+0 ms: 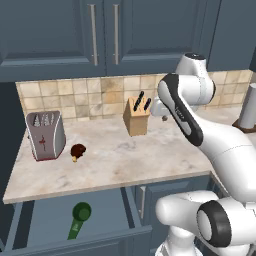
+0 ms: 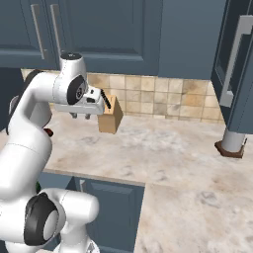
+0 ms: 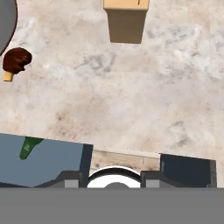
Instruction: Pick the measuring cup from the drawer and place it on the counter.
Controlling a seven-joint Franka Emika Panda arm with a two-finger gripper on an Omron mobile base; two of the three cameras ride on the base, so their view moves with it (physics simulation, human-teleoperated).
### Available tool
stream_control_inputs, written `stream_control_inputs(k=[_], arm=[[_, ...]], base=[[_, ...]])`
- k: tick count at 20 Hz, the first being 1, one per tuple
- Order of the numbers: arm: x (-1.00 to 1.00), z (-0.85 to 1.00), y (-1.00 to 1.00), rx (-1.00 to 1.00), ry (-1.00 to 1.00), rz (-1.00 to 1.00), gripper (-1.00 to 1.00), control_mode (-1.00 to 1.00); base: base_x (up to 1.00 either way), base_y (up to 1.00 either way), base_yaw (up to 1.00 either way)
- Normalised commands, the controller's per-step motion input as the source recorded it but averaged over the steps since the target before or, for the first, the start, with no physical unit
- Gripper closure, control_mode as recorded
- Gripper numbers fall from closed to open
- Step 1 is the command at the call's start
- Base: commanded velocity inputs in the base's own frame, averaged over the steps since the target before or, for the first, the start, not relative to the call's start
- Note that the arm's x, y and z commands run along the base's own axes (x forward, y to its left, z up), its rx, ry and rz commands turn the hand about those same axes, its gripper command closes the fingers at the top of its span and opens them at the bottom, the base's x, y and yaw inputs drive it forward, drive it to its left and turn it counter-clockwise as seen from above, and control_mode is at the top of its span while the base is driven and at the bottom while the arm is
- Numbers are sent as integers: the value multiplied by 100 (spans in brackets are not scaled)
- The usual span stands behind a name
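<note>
Left base view: measuring cup (image 1: 78,217) handle toward front.

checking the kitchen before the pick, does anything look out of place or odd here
Mostly tidy. One oddity: a small dark brown-red object lies loose on the counter beside the toaster. The measuring cup lies flat in the open drawer, and the knife block stands upright.
</note>
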Motion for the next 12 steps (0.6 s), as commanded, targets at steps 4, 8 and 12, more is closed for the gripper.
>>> stream_control_inputs(k=[4, 8, 12], arm=[[-7, -3, 17, 0, 0, 0, -100, -100], [-21, -17, 59, 0, 0, 0, -100, -100], [-31, -31, 90, 0, 0, 0, -100, -100]], base=[[0, 0, 0], [0, 0, 0], [0, 0, 0]])
